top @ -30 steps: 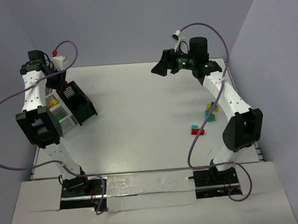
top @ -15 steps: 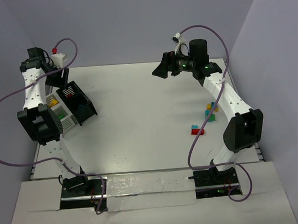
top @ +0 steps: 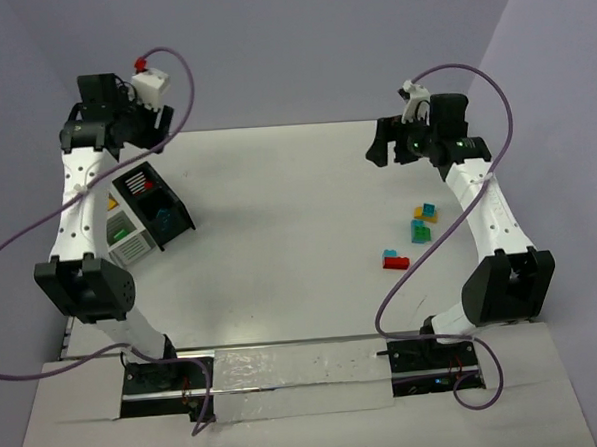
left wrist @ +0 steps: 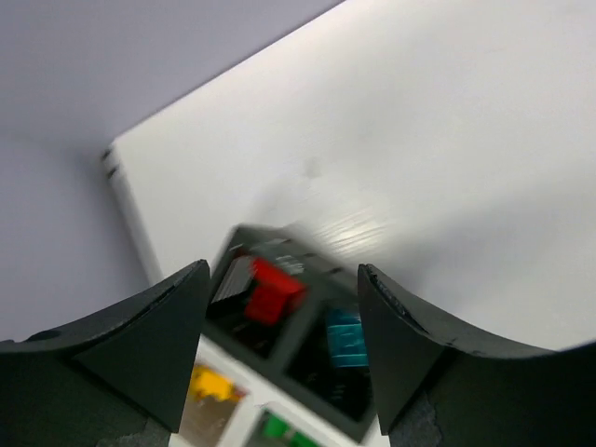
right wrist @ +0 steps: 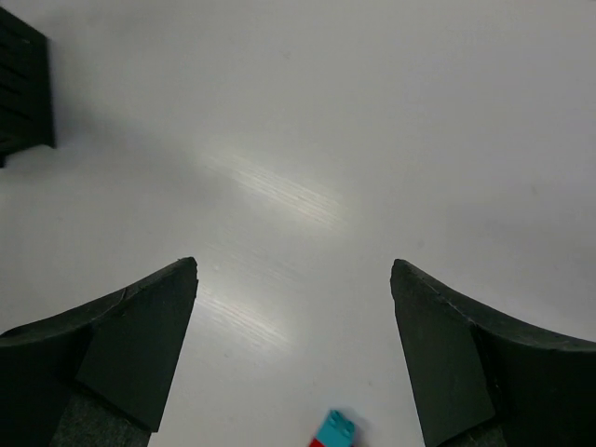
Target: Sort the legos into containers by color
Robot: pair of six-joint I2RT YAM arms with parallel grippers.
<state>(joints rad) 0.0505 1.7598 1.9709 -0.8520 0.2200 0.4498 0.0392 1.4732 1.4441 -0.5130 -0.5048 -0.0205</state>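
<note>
The containers sit at the table's left: a black bin [top: 166, 208] joined to white slatted bins [top: 130, 247]. In the left wrist view the black bin [left wrist: 312, 321] holds a red brick [left wrist: 270, 291] and a teal brick [left wrist: 345, 341]; the white bins hold a yellow brick [left wrist: 210, 383] and a green brick [left wrist: 276, 428]. My left gripper [top: 143, 131] [left wrist: 284, 275] hangs open and empty above them. Loose legos lie at the right: a red and cyan pair [top: 395, 259], a teal one [top: 420, 232], a yellow and cyan one [top: 426, 213]. My right gripper [top: 380, 145] [right wrist: 293, 268] is open and empty, high above the table.
A corner of the black bin [right wrist: 20, 88] shows at the top left of the right wrist view, and a cyan brick on a red one [right wrist: 333, 431] at its bottom edge. Purple cables loop beside both arms. The table's far left edge [left wrist: 126, 200] lies near the bins.
My left gripper has risen and swung right, off the bins' far side. My right gripper has pulled back to the right, toward the loose legos. The left has opened wider; the right stays open.
</note>
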